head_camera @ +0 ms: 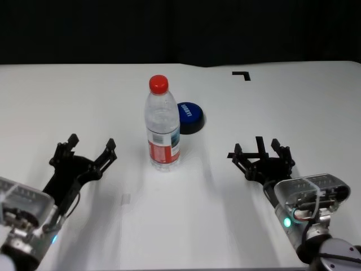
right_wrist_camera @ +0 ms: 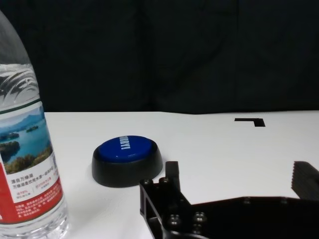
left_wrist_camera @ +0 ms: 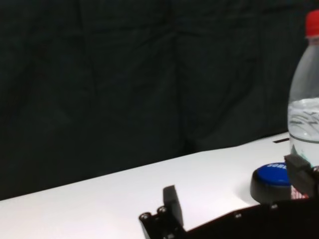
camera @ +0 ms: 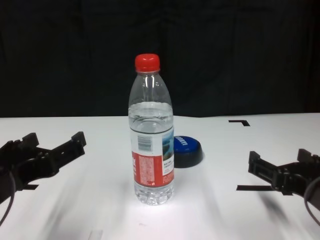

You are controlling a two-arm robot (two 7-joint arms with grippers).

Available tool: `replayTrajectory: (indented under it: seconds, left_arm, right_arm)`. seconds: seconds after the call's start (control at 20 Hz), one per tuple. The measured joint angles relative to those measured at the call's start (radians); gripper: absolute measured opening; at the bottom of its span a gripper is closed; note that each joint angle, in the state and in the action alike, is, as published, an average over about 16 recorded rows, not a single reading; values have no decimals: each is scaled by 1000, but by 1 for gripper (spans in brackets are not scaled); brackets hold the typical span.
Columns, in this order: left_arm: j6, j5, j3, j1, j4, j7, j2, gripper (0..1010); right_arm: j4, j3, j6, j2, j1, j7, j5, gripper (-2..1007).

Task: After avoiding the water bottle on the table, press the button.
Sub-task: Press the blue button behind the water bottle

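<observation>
The water bottle (head_camera: pixel 162 124) stands upright at the table's middle, clear with a red cap and a red, white and blue label; it also shows in the chest view (camera: pixel 152 132). The blue dome button (head_camera: pixel 190 117) on its dark base sits just behind and right of the bottle, partly hidden by it in the chest view (camera: pixel 187 149). My left gripper (head_camera: pixel 89 151) is open and empty, left of the bottle near the front. My right gripper (head_camera: pixel 260 153) is open and empty, right of the bottle and nearer than the button (right_wrist_camera: pixel 126 159).
The white table (head_camera: pixel 282 113) carries a black corner tape mark (head_camera: pixel 242 74) at the back right and a black tape mark under my right gripper (camera: pixel 252 188). A black curtain closes off the back.
</observation>
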Motion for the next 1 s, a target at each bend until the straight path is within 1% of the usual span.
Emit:
replayTrajectory:
  seconds: [0.2, 0.5, 0.8, 1.0]
  left_arm:
    - [-6, -2, 2, 15, -14, -10, 4, 1003]
    - [-21, -18, 10, 28, -22, -36, 16, 1003]
    - [-36, -33, 27, 23, -15, -66, 36, 1003]
    - [-45, -35, 43, 11, -3, -82, 51, 1003]
  right_arm:
    - [0, 0, 0, 0, 0, 0, 0, 1003]
    - [0, 0, 0, 0, 0, 0, 0, 1003]
    - [0, 0, 0, 0, 0, 0, 0, 1003]
    - [0, 0, 0, 0, 0, 0, 0, 1003]
